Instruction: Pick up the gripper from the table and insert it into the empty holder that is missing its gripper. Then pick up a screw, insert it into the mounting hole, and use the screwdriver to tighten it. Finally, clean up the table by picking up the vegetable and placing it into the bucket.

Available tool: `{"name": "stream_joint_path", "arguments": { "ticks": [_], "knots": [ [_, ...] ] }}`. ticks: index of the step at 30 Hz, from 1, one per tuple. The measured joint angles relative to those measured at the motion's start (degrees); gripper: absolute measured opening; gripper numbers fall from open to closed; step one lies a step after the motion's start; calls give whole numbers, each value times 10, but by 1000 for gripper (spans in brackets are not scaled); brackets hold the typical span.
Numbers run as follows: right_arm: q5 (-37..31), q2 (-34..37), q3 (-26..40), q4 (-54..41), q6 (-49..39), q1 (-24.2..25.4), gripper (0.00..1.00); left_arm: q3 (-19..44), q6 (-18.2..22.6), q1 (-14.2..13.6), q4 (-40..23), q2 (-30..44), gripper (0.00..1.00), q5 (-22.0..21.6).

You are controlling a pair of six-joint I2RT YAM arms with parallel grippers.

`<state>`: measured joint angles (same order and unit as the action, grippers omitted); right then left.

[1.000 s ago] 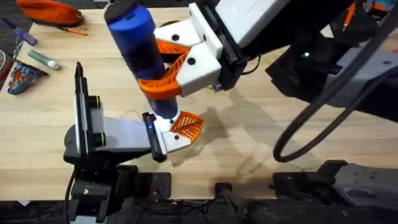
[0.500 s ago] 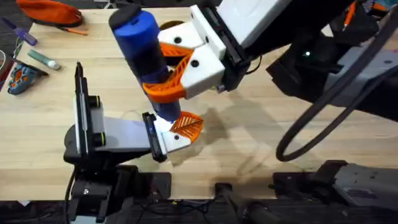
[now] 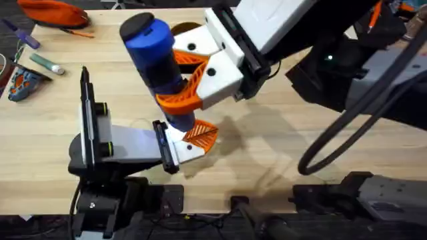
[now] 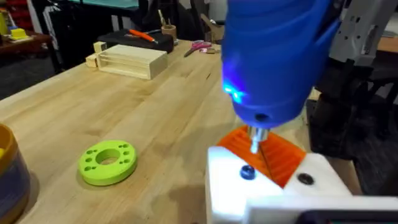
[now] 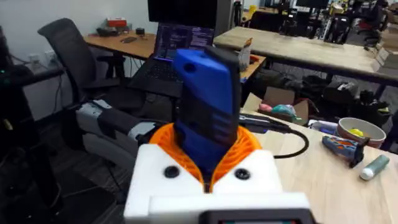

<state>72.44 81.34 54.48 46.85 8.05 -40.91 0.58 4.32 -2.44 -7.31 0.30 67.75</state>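
Screwdriver [image 3: 157,63] upright, slightly tilted, clamped between orange ribbed pads of right end effector [image 3: 179,80], dark cap up. Silver bit [image 4: 255,138] points down onto screw [image 4: 247,172] in white holder [image 4: 273,186] of left end effector [image 3: 190,139], which lies low over wooden surface [image 3: 267,147]; left fingers' opening cannot be told. Orange gripper [image 4: 273,152] seated in holder, just behind bit. Blue light glows on screwdriver body. Lime-green disc [image 4: 107,162] lies on surface near bucket [image 4: 11,171].
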Motion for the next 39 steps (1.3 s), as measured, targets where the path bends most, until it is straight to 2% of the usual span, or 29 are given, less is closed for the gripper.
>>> {"name": "stream_joint_path", "arguments": {
  "ticks": [39],
  "knots": [
    [-10, 9, 0, -1, -25, -11, 26, 0, 0, 0, 0, 0, 16, 0]
  ]
}}
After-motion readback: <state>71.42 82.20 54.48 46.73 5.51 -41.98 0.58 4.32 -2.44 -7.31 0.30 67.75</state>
